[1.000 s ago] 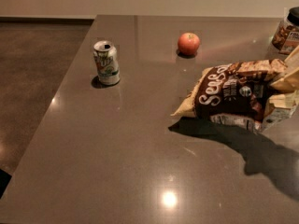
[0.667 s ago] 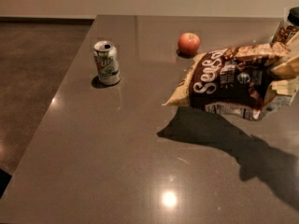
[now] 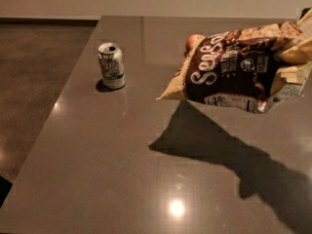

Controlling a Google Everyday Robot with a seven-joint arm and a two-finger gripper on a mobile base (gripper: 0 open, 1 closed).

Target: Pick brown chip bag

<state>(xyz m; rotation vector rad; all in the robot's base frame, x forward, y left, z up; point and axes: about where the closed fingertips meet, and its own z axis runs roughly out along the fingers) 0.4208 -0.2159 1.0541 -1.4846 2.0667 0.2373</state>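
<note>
The brown chip bag hangs in the air above the table at the right, clear of the surface, with its shadow on the table below it. It is dark brown with tan ends and white script lettering. My gripper comes in from the right edge and is shut on the bag's right end. Its pale fingers show above and below the crinkled foil. The rest of the arm is out of view.
A green and white drink can stands upright at the left of the grey table. A red apple sits behind the bag, mostly hidden by it. The table's left edge drops to a brown floor.
The bag has risen off the table in my gripper and moved up toward the apple, which it now partly covers. Its shadow has separated from it. The can has not moved.
</note>
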